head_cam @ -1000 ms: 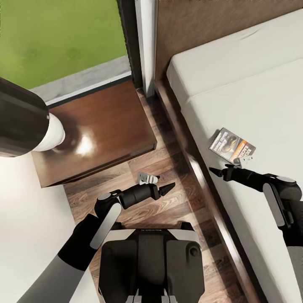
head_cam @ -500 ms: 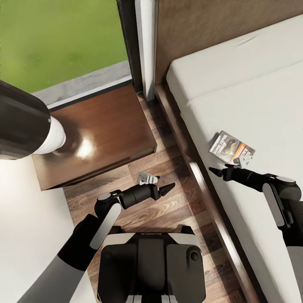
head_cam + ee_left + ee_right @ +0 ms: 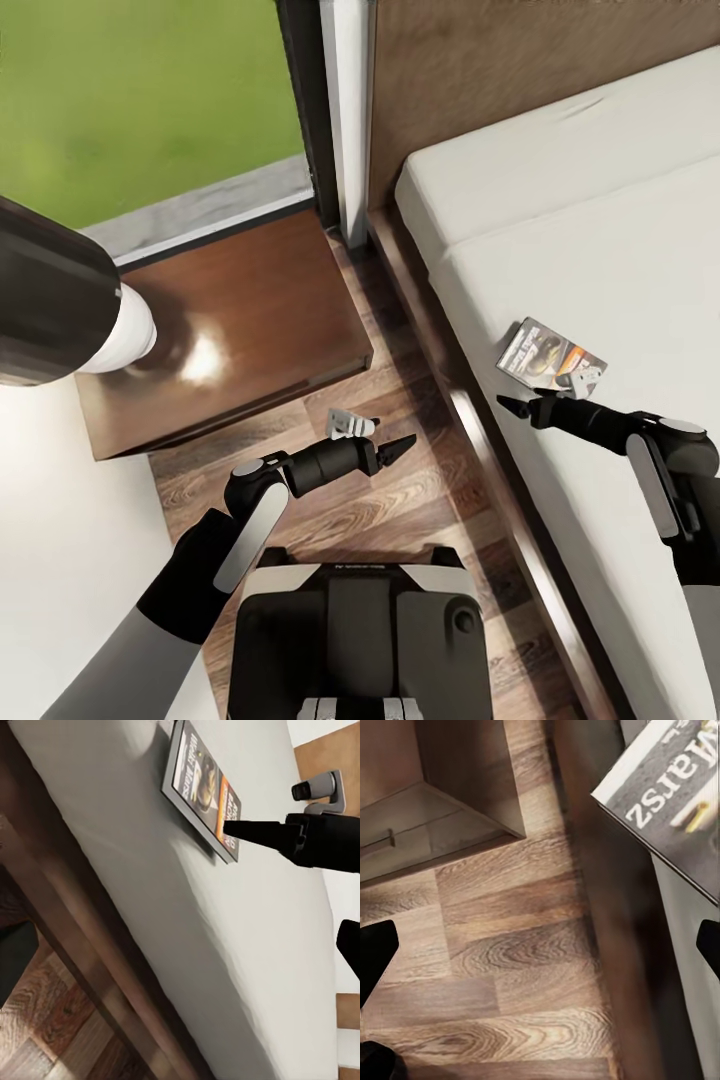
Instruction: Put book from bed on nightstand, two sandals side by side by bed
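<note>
**Closing on the book**

Head view: the whole picture has slid slightly – the camera moved, not the arms. The book (image 3: 549, 355) lies on the bed (image 3: 620, 240) near its edge, just beyond the right gripper (image 3: 518, 408), whose spread I cannot tell; the left gripper (image 3: 402, 444) is wide open, empty. The nightstand (image 3: 240, 320) waits.

Left wrist view: the book's orange band.

Right wrist view: cover lettering – fingertips wide apart.

- The bed (image 3: 620, 230) stands at the right, the nightstand (image 3: 250, 320) at the left, with a strip of floor (image 3: 400, 480) between them.
- The book (image 3: 545, 352) lies on the bed, near its left edge.
- A window (image 3: 150, 100) is behind the nightstand.
- The right gripper (image 3: 515, 405) hangs just before the book.
</note>
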You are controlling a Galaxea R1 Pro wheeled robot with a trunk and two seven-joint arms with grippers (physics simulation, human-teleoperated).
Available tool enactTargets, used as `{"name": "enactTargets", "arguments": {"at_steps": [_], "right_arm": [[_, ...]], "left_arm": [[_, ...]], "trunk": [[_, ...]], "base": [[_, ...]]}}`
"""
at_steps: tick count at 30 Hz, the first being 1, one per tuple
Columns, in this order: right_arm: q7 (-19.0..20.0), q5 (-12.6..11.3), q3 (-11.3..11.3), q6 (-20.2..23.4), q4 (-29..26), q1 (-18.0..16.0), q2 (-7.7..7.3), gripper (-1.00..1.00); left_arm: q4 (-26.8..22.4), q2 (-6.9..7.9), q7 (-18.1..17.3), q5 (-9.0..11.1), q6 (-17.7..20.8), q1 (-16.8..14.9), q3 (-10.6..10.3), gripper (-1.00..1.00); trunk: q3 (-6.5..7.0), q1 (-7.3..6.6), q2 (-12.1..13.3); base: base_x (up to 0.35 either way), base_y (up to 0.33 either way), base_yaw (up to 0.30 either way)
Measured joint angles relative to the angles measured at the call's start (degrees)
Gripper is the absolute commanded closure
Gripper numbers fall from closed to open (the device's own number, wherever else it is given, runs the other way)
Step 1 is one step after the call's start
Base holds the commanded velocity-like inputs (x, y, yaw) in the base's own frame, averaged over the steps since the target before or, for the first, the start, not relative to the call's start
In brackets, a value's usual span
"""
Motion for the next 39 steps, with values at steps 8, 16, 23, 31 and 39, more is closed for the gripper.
{"name": "enactTargets", "arguments": {"at_steps": [8, 16, 23, 31, 39], "right_arm": [[9.03, -0.32, -6.12, 0.64, -0.09, 0.0, 0.0, -1.0], [13.85, -0.34, -12.13, 0.99, -0.04, 0.0, 0.0, -1.0], [14.12, -0.26, -13.92, 0.92, -0.05, 0.0, 0.0, -1.0], [14.13, -0.09, -15.84, 0.77, -0.05, 0.01, -0.64, -1.0], [14.09, 0.34, -16.31, 0.37, -0.05, 0.01, -0.67, -1.0]], "left_arm": [[0.01, 0.0, 0.0, 0.0, 0.0, 0.0, 0.0, -1.0], [0.01, 0.0, 0.0, 0.0, 0.0, 0.0, 0.0, -1.0], [-0.06, 0.0, -0.05, 0.0, 0.0, 0.0, 0.0, -1.0], [0.0, -0.07, -1.75, 0.0, 0.0, 0.0, 0.0, -1.0], [0.08, -0.09, -2.0, 0.0, 0.01, 0.0, 0.0, -1.0]], "trunk": [[-0.68, 1.76, -3.21], [-1.37, 3.52, -6.42], [-1.97, 5.06, -9.23], [-2.65, 6.81, -12.44], [-3.33, 8.57, -15.65]], "base": [[0.0, 0.0, 0.0], [0.0, 0.0, 0.0], [0.0, 0.0, 0.0], [0.0, 0.0, 0.0], [0.0, 0.0, 0.0]]}}
